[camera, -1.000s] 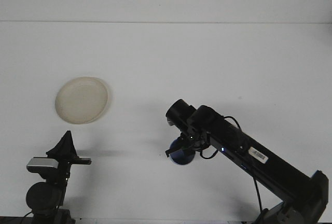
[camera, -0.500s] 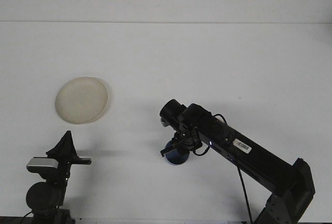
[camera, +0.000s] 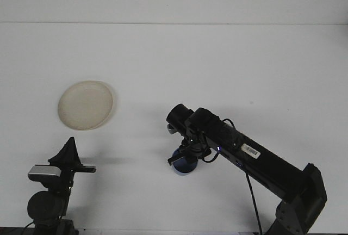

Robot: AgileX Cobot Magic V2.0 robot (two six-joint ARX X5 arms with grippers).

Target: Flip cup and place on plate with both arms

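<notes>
A blue cup (camera: 184,165) sits low on the white table, mostly hidden under my right gripper (camera: 185,155), whose dark fingers reach down around it. How the cup stands is hard to tell. A cream round plate (camera: 86,104) lies at the left, well apart from the cup. My left gripper (camera: 68,153) rests at the bottom left, pointing up toward the plate with nothing in it.
The white table (camera: 228,66) runs back to a far edge near the top of the view. My right arm (camera: 255,159) stretches from the bottom right corner toward the middle.
My right arm has shifted left and slightly up in the view over the blue cup, mostly in the first half second. The left arm and the plate have not moved.
</notes>
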